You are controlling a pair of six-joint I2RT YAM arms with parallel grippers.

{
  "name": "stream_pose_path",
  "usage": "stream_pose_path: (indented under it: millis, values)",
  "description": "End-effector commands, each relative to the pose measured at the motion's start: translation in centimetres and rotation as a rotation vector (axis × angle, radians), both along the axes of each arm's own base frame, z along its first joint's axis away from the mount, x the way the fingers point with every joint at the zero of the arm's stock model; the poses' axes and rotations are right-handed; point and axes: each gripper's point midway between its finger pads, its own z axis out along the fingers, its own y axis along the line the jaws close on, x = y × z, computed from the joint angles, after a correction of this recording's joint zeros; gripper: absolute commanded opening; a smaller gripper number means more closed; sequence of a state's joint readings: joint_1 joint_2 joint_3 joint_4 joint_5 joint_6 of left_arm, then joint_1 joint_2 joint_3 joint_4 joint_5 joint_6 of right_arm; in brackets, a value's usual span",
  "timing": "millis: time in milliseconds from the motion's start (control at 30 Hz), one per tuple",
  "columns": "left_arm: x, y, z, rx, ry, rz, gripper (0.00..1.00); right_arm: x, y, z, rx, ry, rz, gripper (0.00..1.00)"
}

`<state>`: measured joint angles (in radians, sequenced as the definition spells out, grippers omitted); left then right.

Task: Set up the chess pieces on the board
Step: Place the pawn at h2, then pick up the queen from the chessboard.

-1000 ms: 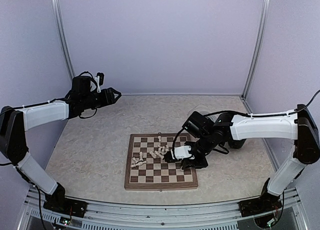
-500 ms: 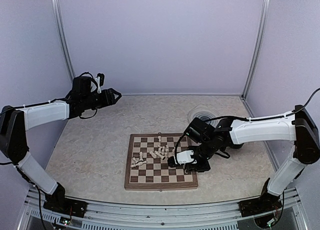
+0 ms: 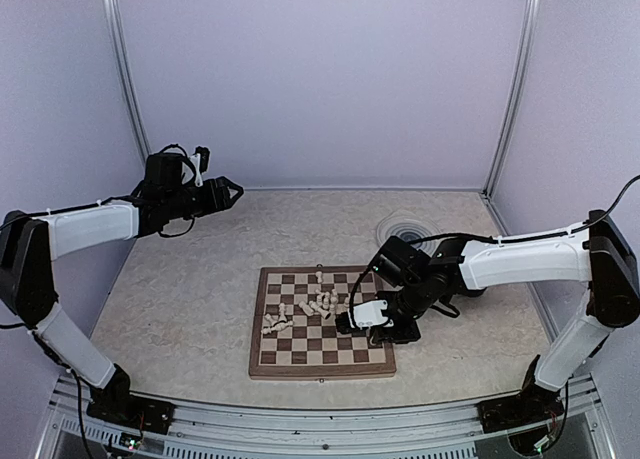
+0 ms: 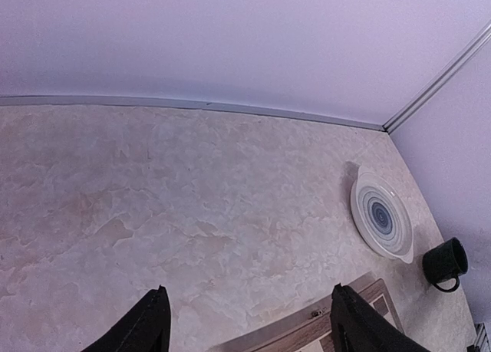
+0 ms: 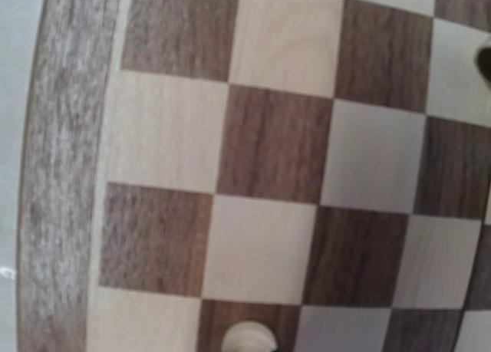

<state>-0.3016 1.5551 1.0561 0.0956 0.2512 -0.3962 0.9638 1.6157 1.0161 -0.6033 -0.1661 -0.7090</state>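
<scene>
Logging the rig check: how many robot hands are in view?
2. The left hand hangs over the table at far left, off the board; the right hand is low over the board's right side.

Your white-and-black left arm (image 3: pixel 90 227) stretches up and back, its black two-finger left gripper (image 3: pixel 234 193) spread wide. Your right arm (image 3: pixel 520 259) reaches low, wrist bent down; its right gripper (image 3: pixel 345 324) is only slightly open.

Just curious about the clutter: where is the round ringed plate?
In the overhead view the plate lies on the table past the board's far right corner, behind the right arm; a black mug stands beside it.
</scene>
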Motion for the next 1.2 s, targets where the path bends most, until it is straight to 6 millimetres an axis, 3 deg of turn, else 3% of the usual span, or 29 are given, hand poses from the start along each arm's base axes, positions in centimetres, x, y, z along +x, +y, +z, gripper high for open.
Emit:
stream_pose_path:
  millis: [0,133,267,433,500,633,867,1167]
  values:
    - [0.7,-0.2,0.7,0.003,-0.014,-0.013,0.71,-0.2,-0.9,-0.5,-0.022,0.006,-0.010,0.18]
    - [0.7,-0.1,0.6,0.004,-0.011,-0.013,0.71,-0.4,-0.6,0.2,-0.001,0.029,-0.009,0.28]
    - [0.7,-0.2,0.5,0.003,-0.009,-0.015,0.71,0.4,0.6,2.9,0.091,0.094,-0.028,0.40]
    - [0.7,-0.3,0.5,0.002,-0.005,-0.020,0.71,5.0,1.7,4.9,0.171,0.064,-0.140,0.40]
    - [0.7,-0.3,0.5,0.003,-0.007,-0.021,0.72,6.9,2.0,4.9,0.174,0.030,-0.181,0.38]
    - [0.6,-0.3,0.4,0.003,-0.003,-0.023,0.72,8.7,3.0,4.4,0.176,0.010,-0.203,0.39]
    - [0.7,-0.4,0.4,0.006,0.004,-0.027,0.71,8.5,4.6,2.8,0.170,0.105,-0.185,0.41]
    - [0.7,-0.6,0.2,0.006,0.013,-0.036,0.71,8.3,5.3,2.1,0.174,0.143,-0.172,0.36]
